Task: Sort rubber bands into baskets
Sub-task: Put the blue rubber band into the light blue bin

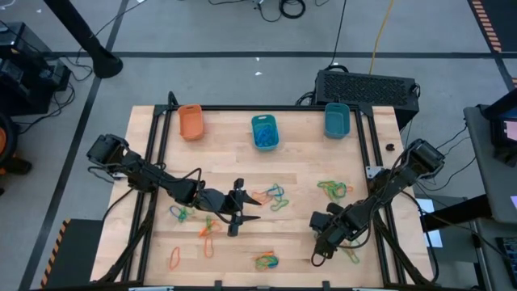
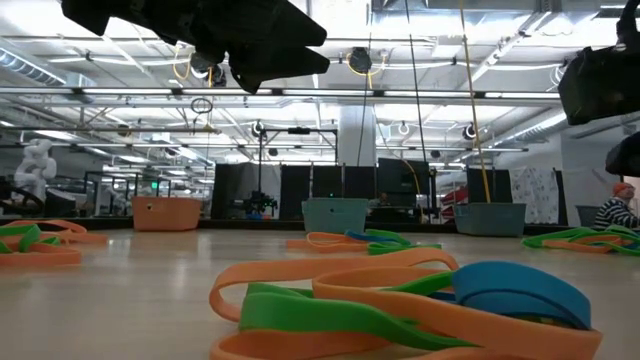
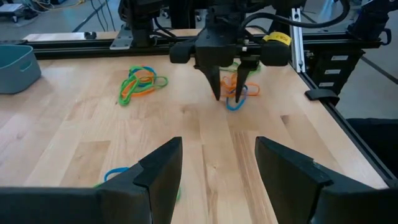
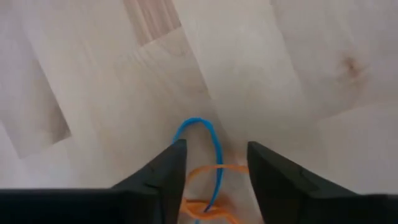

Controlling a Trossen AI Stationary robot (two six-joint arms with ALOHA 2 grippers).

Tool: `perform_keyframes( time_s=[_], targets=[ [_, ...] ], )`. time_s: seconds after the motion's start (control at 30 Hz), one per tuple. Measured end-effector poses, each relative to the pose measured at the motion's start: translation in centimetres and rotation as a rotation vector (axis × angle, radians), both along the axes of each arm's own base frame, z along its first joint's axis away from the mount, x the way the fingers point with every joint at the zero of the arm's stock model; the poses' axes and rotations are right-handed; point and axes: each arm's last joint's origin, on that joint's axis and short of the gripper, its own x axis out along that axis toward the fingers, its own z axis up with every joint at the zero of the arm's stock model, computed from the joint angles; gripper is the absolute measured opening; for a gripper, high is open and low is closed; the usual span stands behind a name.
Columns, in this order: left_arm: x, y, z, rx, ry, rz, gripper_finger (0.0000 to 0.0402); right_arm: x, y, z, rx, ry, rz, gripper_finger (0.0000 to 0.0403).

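Rubber bands (image 4: 208,168), blue over orange, lie directly between the right gripper's (image 4: 214,180) parted, empty fingers, pointed down at the table (image 4: 280,74).

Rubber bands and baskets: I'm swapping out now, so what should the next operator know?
Left gripper: open, hovering mid-table, holding nothing.
Right gripper: open, low over a thin blue rubber band and an orange one on the wooden table, near the front right.
Baskets along the far edge: orange plastic basket; middle teal basket with blue bands inside; right teal basket.
Left to do: clusters of loose orange, green and blue bands lie unsorted across the table.
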Motion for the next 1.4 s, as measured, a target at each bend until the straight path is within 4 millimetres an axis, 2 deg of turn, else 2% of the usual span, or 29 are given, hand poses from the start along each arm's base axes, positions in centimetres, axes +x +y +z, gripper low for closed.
perform_keyframes(
  time_s=[0.2, 0.53, 0.83, 1.13, 1.27, 1.4],
  targets=[
    [0.0, 0.0, 0.0, 0.0, 0.0, 0.0, 0.021, 0.2, -0.6, 0.0, -0.023, 0.016, 0.014, 0.0189],
    [0.0, 0.0, 0.0, 0.002, 0.0, 0.0, 0.021, 1.1, -0.4, 1.0, 0.034, 0.0, 0.032, 0.0185],
    [0.0, 0.0, 0.0, 0.002, 0.001, -0.001, 0.021, 0.8, 0.1, 1.0, 0.009, -0.025, 0.03, 0.0185],
    [0.0, 0.0, -0.1, 0.006, 0.012, 0.0, 0.021, 1.5, 1.0, -1.7, 0.001, 0.021, 0.075, 0.0184],
    [-0.1, 0.0, -0.2, 0.007, 0.019, 0.0, 0.021, 1.7, 1.3, -1.6, 0.028, 0.013, 0.075, 0.0156],
    [-0.1, 0.0, -0.2, 0.008, 0.022, 0.0, 0.021, 1.7, 1.2, -0.9, 0.015, 0.009, 0.082, 0.0076]
  ],
)
